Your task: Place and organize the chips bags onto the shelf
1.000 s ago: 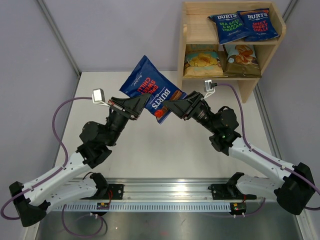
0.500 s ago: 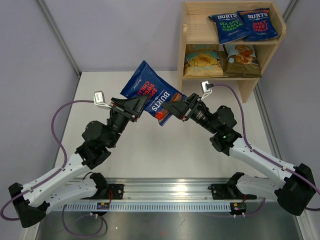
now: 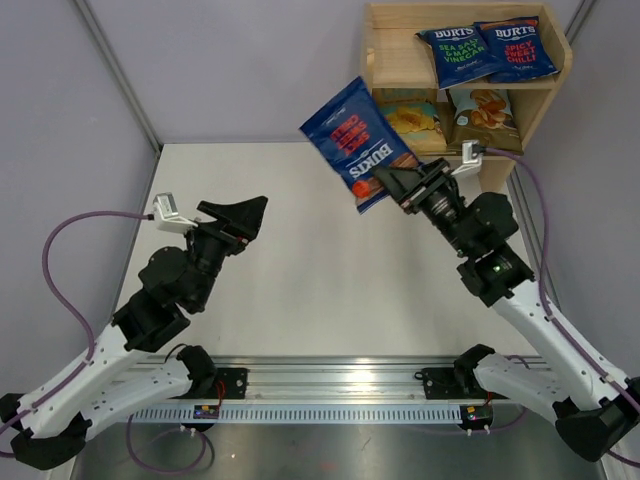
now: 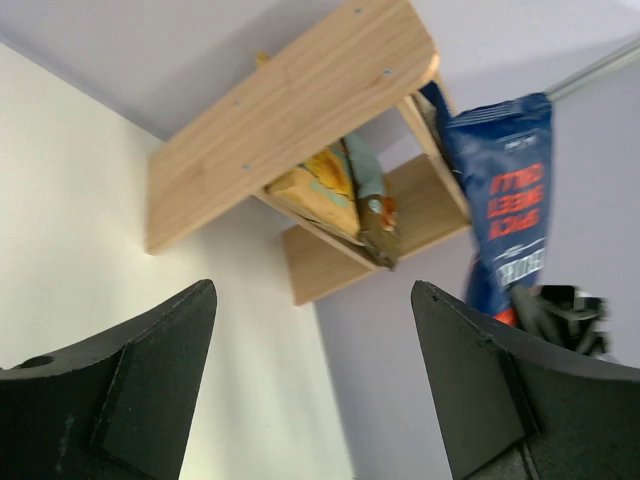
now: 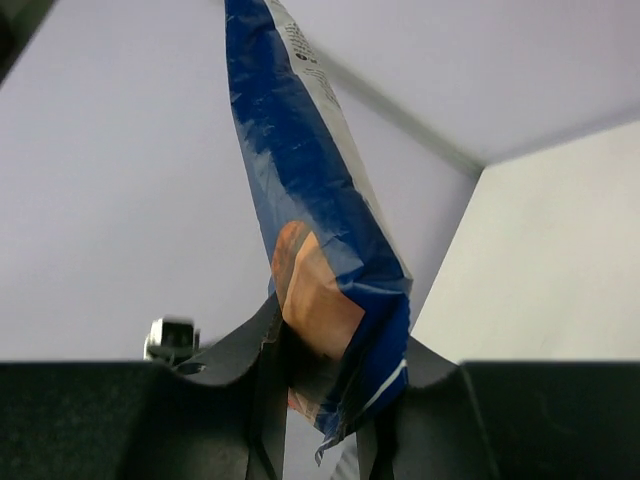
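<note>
A dark blue BURTS chips bag (image 3: 358, 140) with a red label hangs in the air just left of the wooden shelf (image 3: 395, 55). My right gripper (image 3: 385, 185) is shut on the bag's lower edge. In the right wrist view the bag (image 5: 320, 240) stands up from between the fingers of that gripper (image 5: 335, 340). Two more blue bags (image 3: 485, 50) lie on the top tier, at its middle and right. Two tan bags (image 3: 445, 118) fill the lower tier. My left gripper (image 3: 245, 210) is open and holds nothing, at the table's left. Past its spread fingers (image 4: 312, 290) the left wrist view shows the shelf (image 4: 280, 130) and the held bag (image 4: 505, 200).
The white table (image 3: 320, 280) lies between both arms. An aluminium rail (image 3: 340, 385) runs along the near edge. Grey walls and slanted frame posts (image 3: 115, 70) enclose the back and sides. Purple cables (image 3: 70, 235) loop off each wrist.
My left gripper let go of the blue bag, opened and drew back to the left. My right gripper closed on the bag and carried it up and right toward the shelf.
</note>
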Tool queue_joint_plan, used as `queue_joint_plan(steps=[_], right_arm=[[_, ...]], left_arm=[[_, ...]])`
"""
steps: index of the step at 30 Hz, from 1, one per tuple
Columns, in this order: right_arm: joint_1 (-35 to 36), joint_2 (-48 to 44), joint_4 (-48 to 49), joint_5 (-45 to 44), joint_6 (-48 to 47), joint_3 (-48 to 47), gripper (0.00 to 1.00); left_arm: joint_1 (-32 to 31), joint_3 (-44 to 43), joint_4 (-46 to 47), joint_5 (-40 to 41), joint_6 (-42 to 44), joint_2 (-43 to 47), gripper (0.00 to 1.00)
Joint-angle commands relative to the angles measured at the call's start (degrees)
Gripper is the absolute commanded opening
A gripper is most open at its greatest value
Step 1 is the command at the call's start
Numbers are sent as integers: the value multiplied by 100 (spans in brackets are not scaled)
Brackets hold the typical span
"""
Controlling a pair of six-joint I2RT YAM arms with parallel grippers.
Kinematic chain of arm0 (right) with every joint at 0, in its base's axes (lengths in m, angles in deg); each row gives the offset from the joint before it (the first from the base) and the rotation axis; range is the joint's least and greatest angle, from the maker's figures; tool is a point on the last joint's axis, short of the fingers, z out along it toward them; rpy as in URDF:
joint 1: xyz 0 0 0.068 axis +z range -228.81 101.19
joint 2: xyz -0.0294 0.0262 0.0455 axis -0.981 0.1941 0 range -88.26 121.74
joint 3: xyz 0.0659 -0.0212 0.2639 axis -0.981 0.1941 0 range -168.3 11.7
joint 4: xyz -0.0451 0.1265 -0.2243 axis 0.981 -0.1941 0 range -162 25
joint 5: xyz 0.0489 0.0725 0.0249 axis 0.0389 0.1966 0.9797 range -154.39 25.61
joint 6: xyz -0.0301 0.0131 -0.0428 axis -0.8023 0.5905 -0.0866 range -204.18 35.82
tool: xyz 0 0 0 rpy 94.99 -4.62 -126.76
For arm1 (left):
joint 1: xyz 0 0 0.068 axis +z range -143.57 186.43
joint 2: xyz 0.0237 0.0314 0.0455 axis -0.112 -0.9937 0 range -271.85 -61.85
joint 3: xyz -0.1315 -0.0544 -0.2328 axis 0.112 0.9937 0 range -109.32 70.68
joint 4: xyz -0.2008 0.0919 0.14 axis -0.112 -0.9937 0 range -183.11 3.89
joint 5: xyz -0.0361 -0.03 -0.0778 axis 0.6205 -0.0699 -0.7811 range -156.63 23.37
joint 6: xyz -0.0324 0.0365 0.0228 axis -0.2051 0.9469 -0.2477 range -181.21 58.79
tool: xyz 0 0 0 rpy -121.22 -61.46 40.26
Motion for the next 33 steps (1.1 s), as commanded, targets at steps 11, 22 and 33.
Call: queue_joint_plan(steps=[11, 22, 33], right_arm=[[-1655, 1442, -1966, -1838, 37, -3240, 13], [-1655, 3628, -3002, -2604, 117, -5914, 13], [-1568, 5494, -4225, -2498, -94, -8473, 19]], left_arm=[[1, -1413, -3174, 303, 2222, -186, 84], [1, -1266, -4168, 390, 2952, 394, 87], [1, -606, -4080, 768, 3198, 1044, 88]])
